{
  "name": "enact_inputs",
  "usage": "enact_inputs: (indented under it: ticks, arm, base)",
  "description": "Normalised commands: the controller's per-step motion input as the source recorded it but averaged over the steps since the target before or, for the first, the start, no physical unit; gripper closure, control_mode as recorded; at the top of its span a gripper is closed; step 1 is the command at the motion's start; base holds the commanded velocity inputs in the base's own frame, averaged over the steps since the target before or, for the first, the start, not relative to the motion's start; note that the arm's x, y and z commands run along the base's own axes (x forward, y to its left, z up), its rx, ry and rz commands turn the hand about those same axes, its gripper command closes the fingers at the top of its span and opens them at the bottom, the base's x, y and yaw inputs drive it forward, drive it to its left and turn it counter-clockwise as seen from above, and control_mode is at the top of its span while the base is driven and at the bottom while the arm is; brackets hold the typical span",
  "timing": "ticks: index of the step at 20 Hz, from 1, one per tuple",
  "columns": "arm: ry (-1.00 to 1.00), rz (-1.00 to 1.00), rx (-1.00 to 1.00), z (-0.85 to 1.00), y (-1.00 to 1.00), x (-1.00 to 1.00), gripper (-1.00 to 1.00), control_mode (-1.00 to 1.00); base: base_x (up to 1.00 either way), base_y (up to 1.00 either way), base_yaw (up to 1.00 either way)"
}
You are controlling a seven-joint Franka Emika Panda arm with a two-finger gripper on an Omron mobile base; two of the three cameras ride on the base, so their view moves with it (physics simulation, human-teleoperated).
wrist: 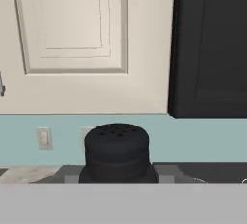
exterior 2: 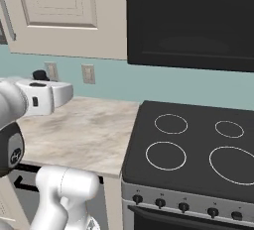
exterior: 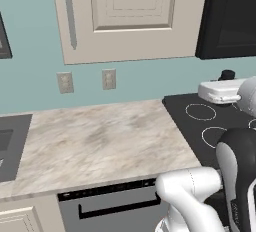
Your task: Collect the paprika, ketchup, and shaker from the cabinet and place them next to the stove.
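The shaker sits upright between the fingers, its base hidden behind the grey gripper body — a stubby black cylinder with a holed, rounded top. The gripper is clamped on it, held over the counter left of the stove, a flat black glass top with thin white rings. Behind, the panelled beige cabinet door is closed; its bar handle stands vertical.

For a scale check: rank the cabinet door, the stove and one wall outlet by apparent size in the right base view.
1. stove, largest, though it sits nearest the camera.
2. cabinet door, cut off by the frame, so its rank against the stove is unsure.
3. wall outlet, clearly smallest.
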Motion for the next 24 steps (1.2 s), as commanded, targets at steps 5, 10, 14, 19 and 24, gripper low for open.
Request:
enact_inputs:
  ticks: [5, 10, 14, 19, 24]
  arm:
    - [0.02, 0.11, -0.01, -0.81, -0.4, 0.14, 1.0, -1.0]
    - [0.03, 0.23, -0.02, -0.89, -0.25, 0.27, 1.0, -1.0]
    - [0.0, 0.4, 0.0, -0.84, -0.12, 0.43, 1.0, -1.0]
    - [-0.04, 0.38, 0.0, -0.72, -0.11, 0.45, 1.0, -1.0]
    - [-0.08, 0.24, 0.0, -0.54, -0.03, 0.44, 1.0, -1.0]
  base:
    - [0.0, 0.0, 0.0]
    - [0.0, 0.0, 0.0]
    - [0.0, 0.0, 0.0]
    - [0.0, 0.0, 0.0]
    - [0.0, 0.0, 0.0]
